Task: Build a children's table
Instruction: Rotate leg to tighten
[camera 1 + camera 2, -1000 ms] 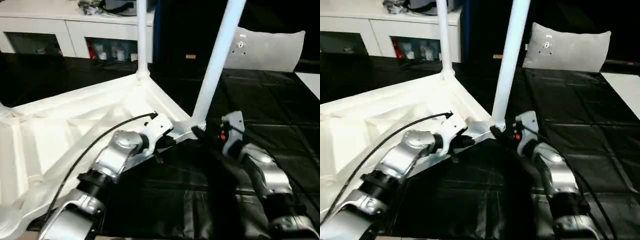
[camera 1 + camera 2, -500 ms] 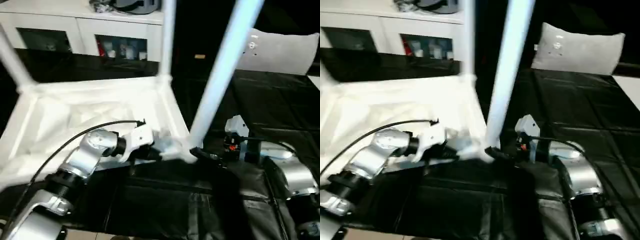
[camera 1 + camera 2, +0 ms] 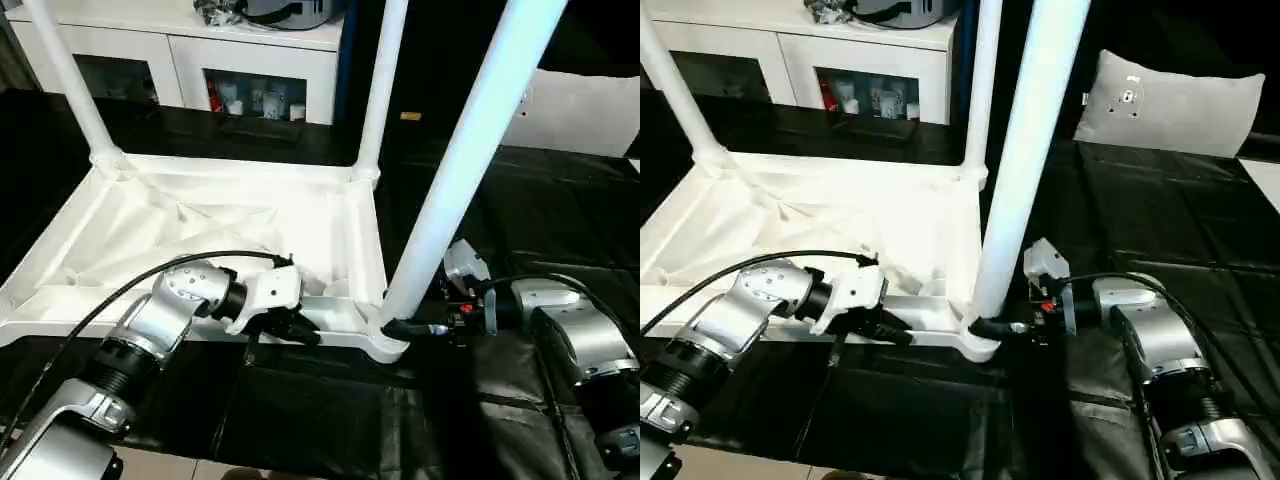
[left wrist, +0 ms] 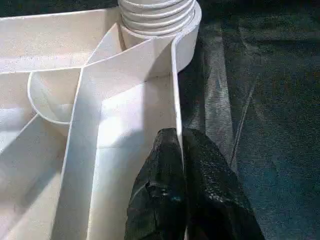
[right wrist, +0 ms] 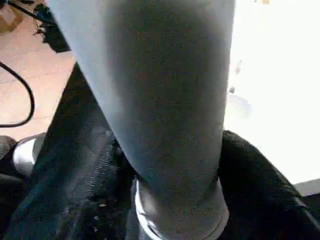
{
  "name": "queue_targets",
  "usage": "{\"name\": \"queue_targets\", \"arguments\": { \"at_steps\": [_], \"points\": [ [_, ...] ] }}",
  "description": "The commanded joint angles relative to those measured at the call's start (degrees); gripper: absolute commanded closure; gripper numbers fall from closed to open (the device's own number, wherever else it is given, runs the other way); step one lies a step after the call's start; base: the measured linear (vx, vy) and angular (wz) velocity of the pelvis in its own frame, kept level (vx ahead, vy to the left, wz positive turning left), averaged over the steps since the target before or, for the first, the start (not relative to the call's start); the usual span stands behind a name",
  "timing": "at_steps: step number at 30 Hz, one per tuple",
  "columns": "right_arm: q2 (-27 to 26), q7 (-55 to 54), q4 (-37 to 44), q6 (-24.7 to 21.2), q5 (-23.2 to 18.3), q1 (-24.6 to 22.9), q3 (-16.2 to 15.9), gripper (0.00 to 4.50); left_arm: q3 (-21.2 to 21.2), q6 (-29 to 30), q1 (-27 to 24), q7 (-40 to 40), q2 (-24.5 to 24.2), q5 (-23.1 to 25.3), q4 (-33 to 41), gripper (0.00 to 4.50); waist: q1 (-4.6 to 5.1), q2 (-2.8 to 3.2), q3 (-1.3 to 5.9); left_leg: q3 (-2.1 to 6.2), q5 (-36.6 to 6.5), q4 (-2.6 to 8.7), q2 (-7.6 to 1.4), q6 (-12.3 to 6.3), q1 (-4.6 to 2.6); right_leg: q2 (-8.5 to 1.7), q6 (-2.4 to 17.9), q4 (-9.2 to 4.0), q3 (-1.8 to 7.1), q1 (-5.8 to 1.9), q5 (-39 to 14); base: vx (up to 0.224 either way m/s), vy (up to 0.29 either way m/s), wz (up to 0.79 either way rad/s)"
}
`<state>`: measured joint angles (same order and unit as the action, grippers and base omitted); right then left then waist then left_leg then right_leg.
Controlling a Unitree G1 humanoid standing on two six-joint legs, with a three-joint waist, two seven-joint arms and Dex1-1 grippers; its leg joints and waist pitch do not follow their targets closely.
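Tabletop [image 3: 200, 215] lies underside up on black sheet [image 3: 520, 230], three legs standing in corner sockets. My left pincer [image 4: 180, 150] clamped on near rim wall, fingers either side. My right pincer [image 3: 405, 328] wraps base of nearest leg [image 3: 470, 160] at its socket, gripping it. Grey pillow [image 3: 1175, 100] well behind

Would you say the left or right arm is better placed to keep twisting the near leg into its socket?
Right: its gripper already clasps that leg at the base, while the left gripper pinches the tabletop rim.
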<state>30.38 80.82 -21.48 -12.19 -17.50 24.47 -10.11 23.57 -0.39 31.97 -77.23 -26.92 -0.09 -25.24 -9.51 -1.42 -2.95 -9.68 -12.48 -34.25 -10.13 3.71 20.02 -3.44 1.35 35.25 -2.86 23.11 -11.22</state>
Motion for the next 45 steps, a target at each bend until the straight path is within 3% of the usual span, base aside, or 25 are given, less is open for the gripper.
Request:
{"name": "queue_targets", "arguments": {
  "at_steps": [1, 6, 7, 10, 12, 13, 15, 17, 20, 23, 24, 28, 31, 39, 42, 43, 45],
  "points": [
    [1.19, 1.49, 0.75, -0.71, -1.03, 0.25, -0.16, 2.33, 2.0, -0.11, -0.18, -2.3, 0.11, 0.58, 0.32, 4.5, 0.16, -0.47, 3.5, 0.51, -3.69, 3.82, -3.44, -4.1, -0.22, -5.26, 13.77, -3.16, 2.68, -3.02, -5.56, 0.0, 0.0, 0.0],
    [0.78, 2.55, 2.2, -2.33, -2.42, -1.31, 0.82, 2.44, 1.28, 0.88, -0.7, -1.27, 0.66, 0.31, 0.59, 4.5, 0.04, -0.55, 3.54, 0.52, -3.24, 3.77, -3.44, -4.14, -0.18, -5.23, 13.55, -3.1, 2.68, -3.01, -5.32, 0.0, 0.0, 0.0],
    [0.08, 1.26, 3.21, -2.84, -3.05, -2.13, 1.41, 2.45, 0.92, 2.47, -0.83, 0.08, 1.06, 0.31, 1.16, 4.5, 0.03, -0.82, 3.5, 0.48, -3.4, 3.77, -3.41, -4.21, -0.19, -5.21, 13.45, -3.19, 2.67, -2.99, -5.72, 0.0, 0.0, 0.0],
    [-2.99, -5.91, 6.14, -4.91, -4.03, -4.3, 3.26, 2.46, -0.73, 8.02, -1.11, 4.54, 2.91, -0.43, 3.03, 4.5, -0.06, -0.74, 3.43, 0.6, -3.15, 3.9, -3.47, -3.79, -0.08, -5.29, 13.19, -3.15, 2.74, -3.03, -5.73, 0.0, 0.0, 0.0],
    [-5.83, -12.73, 6.81, -5.27, -2.2, -4.8, 3.59, 2.46, -1.88, 12.13, -1.4, 7.16, 4.55, -1.52, 4.53, 4.5, 0.41, -0.8, 3.28, 0.62, -4.76, 4.12, -3.31, -2.86, -0.15, -5.33, 12.69, -3.54, 2.71, -2.89, -9.02, 0.0, 0.0, 0.0],
    [-10.0, -22.68, 7.23, -6.68, 0.37, -4.72, 4.45, 2.46, -3.06, 16.56, -1.58, 10.86, 6.82, -2.12, 5.56, 4.5, 0.88, -0.72, 2.95, 0.7, -6.86, 4.52, -3.23, -1.06, -0.24, -5.41, 11.14, -4.19, 2.78, -2.72, -14.63, 0.0, 0.0, 0.0],
    [-11.65, -26.42, 7.33, -7.67, 1.09, -4.5, 4.98, 2.47, -3.41, 17.94, -1.59, 12.25, 7.72, -2.14, 5.74, 4.5, 1.68, -0.83, 2.97, 1.1, -8.41, 4.86, -3.0, 0.58, 0.06, -5.59, 9.02, -4.69, 2.64, -3.05, -20.09, 0.0, 0.0, 0.0],
    [-14.6, -33.37, 7.81, -9.59, 2.9, -4.02, 5.94, 2.49, -3.74, 19.58, -1.4, 15.24, 9.51, -1.31, 5.61, 4.5, 2.36, -0.87, 3.04, 1.12, -8.29, 4.94, -3.02, 0.83, -0.02, -5.39, 8.33, -4.76, 2.7, -2.89, -19.27, 0.0, 0.0, 0.0],
    [-20.33, -49.83, 6.37, -15.98, 6.16, -0.8, 10.12, 2.49, -3.6, 25.04, 0.05, 24.5, 13.62, 3.46, 5.77, 4.5, 3.48, -0.59, 3.05, 1.08, -7.49, 4.92, -2.95, 1.32, -0.19, -5.11, 9.14, -4.66, 2.81, -2.74, -15.98, 0.0, 0.0, 0.0],
    [-21.7, -52.29, 6.09, -15.38, 5.53, -0.18, 11.14, 2.49, -4.27, 27.46, 0.58, 28.06, 15.82, 3.84, 5.91, 4.5, 3.65, -0.63, 3.11, 0.95, -7.15, 4.7, -2.83, 0.76, -0.06, -5.27, 9.1, -4.74, 2.96, -2.89, -15.39, 0.0, 0.0, 0.0],
    [-21.66, -51.64, 6.24, -14.04, 5.77, -0.15, 10.66, 1.95, -4.72, 28.33, 0.9, 29.71, 16.87, 3.77, 5.81, 4.5, 3.58, -0.53, 3.15, 0.92, -6.73, 4.66, -2.86, 0.63, -0.05, -5.23, 9.3, -4.64, 2.96, -2.9, -14.25, 0.0, 0.0, 0.0],
    [-21.31, -48.8, 8.51, -13.07, 4.87, -1.08, 10.25, 1.75, -4.2, 27.58, 0.27, 31.31, 17.44, 4.46, 6.52, 4.5, 3.36, -0.39, 3.51, 0.85, -2.79, 4.3, -2.78, -1.45, 0.21, -4.97, 11.49, -3.71, 2.83, -3.37, -4.04, 0.0, 0.0, 0.0],
    [-20.64, -48.27, 9.97, -13.39, 5.12, -1.8, 10.45, 1.34, -3.73, 27.41, -0.35, 30.88, 16.9, 5.29, 7.14, 4.5, 3.24, -0.31, 3.5, 0.83, -2.1, 4.25, -2.85, -2.21, 0.11, -4.97, 12.31, -3.53, 2.79, -3.45, -1.92, 0.0, 0.0, 0.0],
    [-10.43, -36.08, 13.01, -8.52, 3.91, -5.41, 10.11, 0.56, -2.24, 22.49, -0.95, 25.81, 12.36, 5.18, 6.18, 4.5, 2.62, -0.21, 3.36, 0.79, -4.51, 4.17, -2.9, -2.87, 0.02, -5.05, 12.35, -3.84, 2.79, -3.62, -3.72, 0.0, 0.0, 0.0],
    [-7.63, -32.18, 13.44, -8.25, 3.54, -5.71, 9.98, 0.43, -1.74, 20.59, -0.89, 23.04, 10.86, 5.09, 5.63, 4.5, 2.54, -0.28, 3.26, 0.87, -5.14, 4.23, -3.03, -3.1, 0.06, -5.08, 12.03, -3.95, 2.75, -3.64, -5.24, 0.0, 0.0, 0.0],
    [-4.91, -29.12, 12.88, -7.12, 4.01, -5.66, 9.11, 0.35, -0.89, 17.34, -0.85, 20.18, 9.1, 4.97, 5.26, 4.5, 2.6, -0.35, 3.14, 0.99, -5.92, 4.34, -2.98, -3.11, 0.19, -5.09, 11.45, -4.27, 2.61, -3.7, -7.75, 0.0, 0.0, 0.0],
    [-2.92, -26.36, 12.18, -5.94, 4.15, -5.33, 8.56, 0.35, -0.33, 15.69, -0.83, 17.3, 7.4, 4.58, 5.13, 4.5, 2.5, -0.34, 3.21, 0.86, -6.28, 4.26, -3.01, -2.9, -0.1, -5.18, 11.4, -4.36, 2.7, -3.46, -9.07, 0.0, 0.0, 0.0]
  ]
}}
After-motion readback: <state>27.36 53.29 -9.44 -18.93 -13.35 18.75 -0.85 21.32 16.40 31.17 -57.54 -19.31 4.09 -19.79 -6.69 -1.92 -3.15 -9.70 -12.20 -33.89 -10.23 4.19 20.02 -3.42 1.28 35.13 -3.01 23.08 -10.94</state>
